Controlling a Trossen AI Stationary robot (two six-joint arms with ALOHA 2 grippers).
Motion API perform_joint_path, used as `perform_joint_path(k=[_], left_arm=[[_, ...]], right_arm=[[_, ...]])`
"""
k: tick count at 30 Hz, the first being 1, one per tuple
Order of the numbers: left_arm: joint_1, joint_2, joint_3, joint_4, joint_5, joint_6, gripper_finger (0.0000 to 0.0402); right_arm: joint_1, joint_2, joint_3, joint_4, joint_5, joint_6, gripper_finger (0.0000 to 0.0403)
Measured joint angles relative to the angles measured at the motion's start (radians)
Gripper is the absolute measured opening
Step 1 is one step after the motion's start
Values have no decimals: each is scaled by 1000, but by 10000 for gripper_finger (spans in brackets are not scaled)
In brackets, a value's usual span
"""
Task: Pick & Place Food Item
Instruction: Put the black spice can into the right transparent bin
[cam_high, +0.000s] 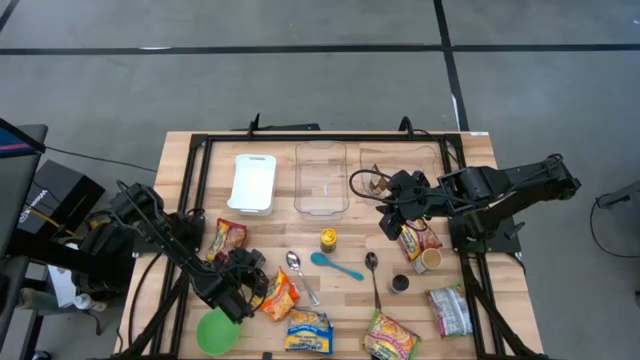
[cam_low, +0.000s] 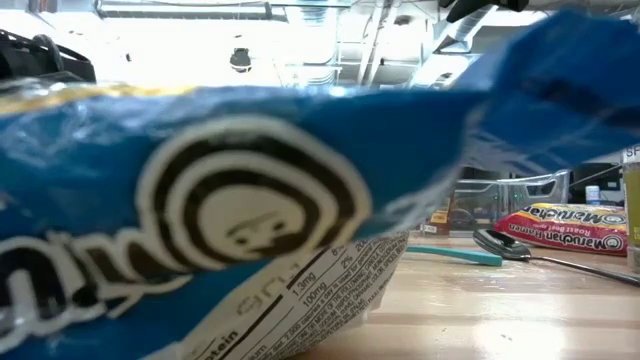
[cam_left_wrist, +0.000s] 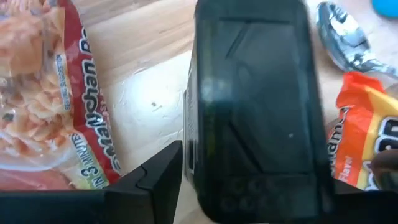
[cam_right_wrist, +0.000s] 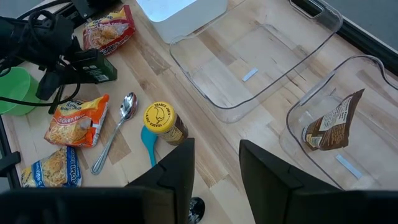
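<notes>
Target is a dark green flat rectangular packet (cam_left_wrist: 255, 106) lying on the wooden table (cam_high: 350, 290) at its left front, between a red ramen noodle bag (cam_left_wrist: 43, 93) and an orange noodle bag (cam_left_wrist: 367, 143), apart from both. Left gripper (cam_high: 240, 278) is down right over the packet, which fills the left wrist view; can't tell if it's actually clamped or just set around it. Right gripper (cam_right_wrist: 214, 168) hangs partly open and empty above the table middle, near a clear plastic bin (cam_right_wrist: 261, 56), waiting

Handling guess: packet looks light, flat, fairly stiff-sided, with a glossy skin, so probably slippery. Straight edges suggest it won't crumple like the noodle bags. Best hold is across the narrow width, about mid-length, so it doesn't swing or tip when lifted. Squeeze should be moderate; contents unknown, may crush. Neighbouring bags leave room on either side, so little snag risk
</notes>
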Motion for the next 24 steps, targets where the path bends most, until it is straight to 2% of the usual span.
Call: perform_joint_path(k=[9, 24], left_arm=[[2, 0, 0, -1, -47, 2, 163], [2, -1, 0, -1, -49, 2, 134]], right_arm=[[0, 0, 0, 0, 0, 0, 120], [0, 0, 0, 0, 0, 0, 120]])
